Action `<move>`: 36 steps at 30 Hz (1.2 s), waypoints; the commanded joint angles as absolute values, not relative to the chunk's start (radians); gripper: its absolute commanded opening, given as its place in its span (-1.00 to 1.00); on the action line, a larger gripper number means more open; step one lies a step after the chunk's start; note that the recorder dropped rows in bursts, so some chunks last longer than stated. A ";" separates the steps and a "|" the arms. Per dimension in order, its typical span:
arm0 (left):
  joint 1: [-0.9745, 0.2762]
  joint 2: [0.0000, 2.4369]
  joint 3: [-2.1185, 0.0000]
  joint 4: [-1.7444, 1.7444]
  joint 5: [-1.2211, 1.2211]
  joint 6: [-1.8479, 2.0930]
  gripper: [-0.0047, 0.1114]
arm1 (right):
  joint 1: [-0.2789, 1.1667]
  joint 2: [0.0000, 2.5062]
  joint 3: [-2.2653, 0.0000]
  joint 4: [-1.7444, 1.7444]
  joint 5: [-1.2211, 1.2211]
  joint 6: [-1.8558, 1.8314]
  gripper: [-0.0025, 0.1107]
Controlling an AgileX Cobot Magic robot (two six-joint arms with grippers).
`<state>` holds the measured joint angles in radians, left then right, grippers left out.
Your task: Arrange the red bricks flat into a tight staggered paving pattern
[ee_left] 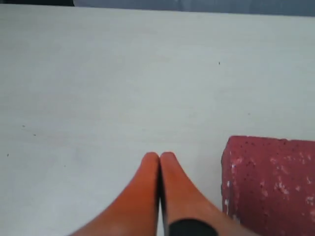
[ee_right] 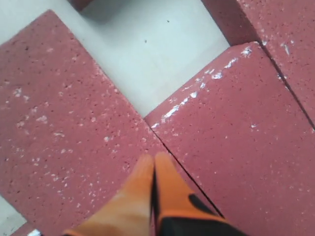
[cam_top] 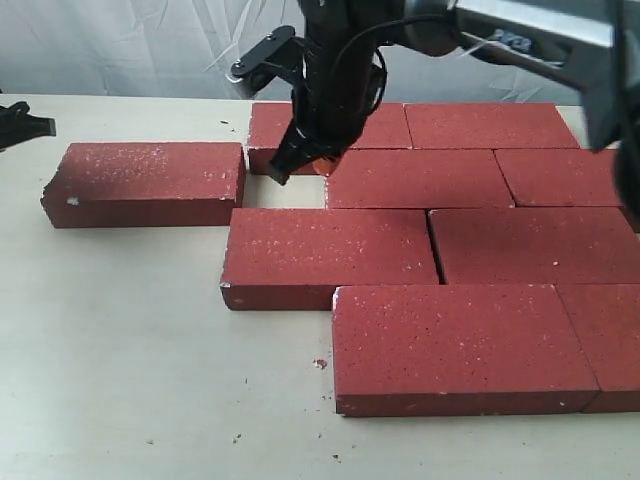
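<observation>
Several red bricks lie flat in staggered rows on the right, among them a back-row brick point(cam_top: 330, 125), a second-row brick point(cam_top: 420, 178) and a third-row brick point(cam_top: 325, 257). One brick point(cam_top: 145, 183) lies apart to the left, across a bare gap point(cam_top: 283, 192). My right gripper point(cam_top: 283, 168) reaches across and hangs shut and empty over that corner. In the right wrist view its tips point(ee_right: 153, 158) sit just above the seam between two bricks point(ee_right: 59, 123) point(ee_right: 246, 147). My left gripper point(ee_left: 159, 156) is shut and empty above bare table, beside a brick's corner point(ee_left: 270, 182).
The pale table point(cam_top: 120, 350) stretches left and in front of the bricks, with small crumbs point(cam_top: 320, 364) on it. A white curtain point(cam_top: 120, 45) hangs behind. The left arm shows only as a dark shape point(cam_top: 20, 122) at the left edge.
</observation>
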<state>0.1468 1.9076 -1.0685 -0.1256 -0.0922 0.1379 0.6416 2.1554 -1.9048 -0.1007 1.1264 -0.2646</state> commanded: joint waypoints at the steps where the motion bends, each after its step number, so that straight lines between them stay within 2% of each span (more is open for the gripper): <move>1: 0.159 1.933 -1.119 -0.119 -0.080 0.134 -0.92 | 0.637 1.972 -1.624 -0.085 0.876 -0.277 -0.97; 5: 0.167 2.003 -1.193 -0.114 0.000 0.134 -0.92 | 0.637 1.851 -1.403 -0.126 0.723 -0.283 -0.97; 8: 0.167 2.058 -1.236 -0.120 -0.008 0.134 -0.92 | 0.637 1.807 -1.321 -0.169 0.619 -0.329 -0.97; 19: 0.147 2.194 -1.393 -0.152 0.027 0.134 -0.92 | 0.637 1.810 -1.322 -0.169 0.560 -0.329 -0.97; 23: 0.106 2.198 -1.449 -0.141 0.135 0.162 -0.92 | 0.637 1.810 -1.322 -0.152 0.546 -0.329 -0.97; 36: 0.053 2.198 -1.451 -0.139 0.147 0.167 -0.92 | 0.637 1.810 -1.322 -0.148 0.539 -0.329 -0.97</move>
